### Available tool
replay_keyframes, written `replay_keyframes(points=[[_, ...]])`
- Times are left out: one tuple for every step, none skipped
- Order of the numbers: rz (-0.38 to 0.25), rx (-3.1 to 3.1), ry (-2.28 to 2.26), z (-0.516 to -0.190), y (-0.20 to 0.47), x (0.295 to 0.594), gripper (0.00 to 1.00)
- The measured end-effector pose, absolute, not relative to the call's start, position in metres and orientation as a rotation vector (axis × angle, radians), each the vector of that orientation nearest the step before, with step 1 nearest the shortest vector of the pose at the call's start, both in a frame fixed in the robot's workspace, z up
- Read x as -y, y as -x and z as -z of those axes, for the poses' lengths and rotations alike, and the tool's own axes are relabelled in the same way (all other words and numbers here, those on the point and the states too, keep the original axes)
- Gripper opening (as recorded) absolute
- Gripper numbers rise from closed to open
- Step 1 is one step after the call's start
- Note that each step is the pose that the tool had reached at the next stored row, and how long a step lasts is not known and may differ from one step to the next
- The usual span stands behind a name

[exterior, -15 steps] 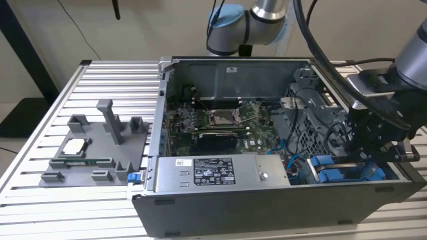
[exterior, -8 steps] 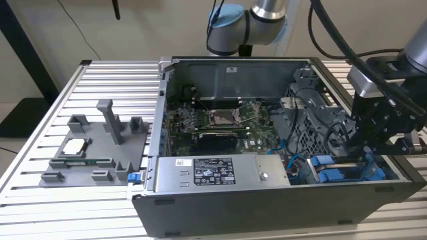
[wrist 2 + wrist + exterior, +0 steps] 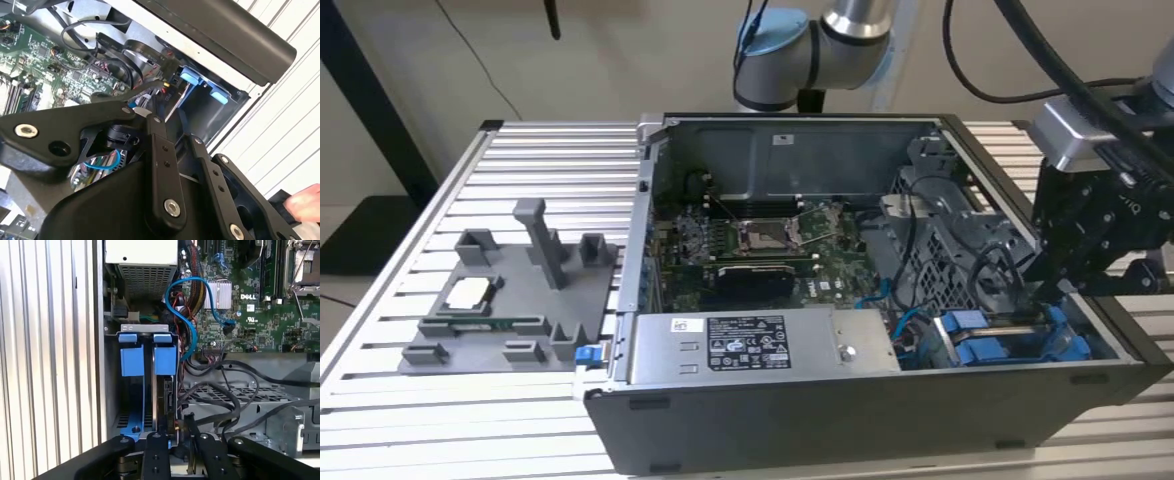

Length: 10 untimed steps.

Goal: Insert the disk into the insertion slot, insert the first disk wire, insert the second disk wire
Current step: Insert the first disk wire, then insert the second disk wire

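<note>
The disk (image 3: 165,362) sits in the insertion slot (image 3: 145,329), in the corner of the computer case (image 3: 854,430) nearest the exterior view's right. It stands on edge. In the exterior view its (image 3: 994,350) long axis runs along the case's near wall, roughly left to right. Its blue carrier tabs point toward the grey power-supply box (image 3: 761,345). The gripper (image 3: 175,432) hangs low over the opposite end of the disk, close to its edge. It (image 3: 1051,288) reaches down inside the case's right end in the exterior view. Whether it (image 3: 145,112) is clamped on anything cannot be told. A blue cable (image 3: 187,305) loops from the motherboard (image 3: 767,240) down beside the tabs, and black cables (image 3: 220,390) lie just beside the slot
</note>
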<state>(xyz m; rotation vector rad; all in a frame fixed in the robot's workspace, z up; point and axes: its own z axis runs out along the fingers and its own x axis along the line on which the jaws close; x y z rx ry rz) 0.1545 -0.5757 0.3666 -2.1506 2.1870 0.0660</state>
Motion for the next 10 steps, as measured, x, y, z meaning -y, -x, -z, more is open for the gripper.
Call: replay_keyframes(points=[[-0.066, -2.187, 2.151, -0.3682, -0.1546, 0.5757, 0.27], [-0.066, -2.187, 2.151, -0.3698, -0.1547, 0.5756, 0.27], [-0.066, -2.187, 2.151, -0.3715, -0.1548, 0.5754, 0.27], [-0.066, -2.187, 2.150, -0.3725, -0.1549, 0.5753, 0.27], [-0.067, -2.186, 2.150, -0.3730, -0.1551, 0.5752, 0.27], [-0.068, -2.186, 2.150, -0.3734, -0.1553, 0.5750, 0.27], [-0.070, -2.185, 2.149, -0.3738, -0.1557, 0.5748, 0.27], [-0.071, -2.184, 2.148, -0.3741, -0.1561, 0.5747, 0.27], [-0.073, -2.183, 2.147, -0.3745, -0.1567, 0.5745, 0.27], [-0.076, -2.182, 2.146, -0.3747, -0.1574, 0.5744, 0.27]])
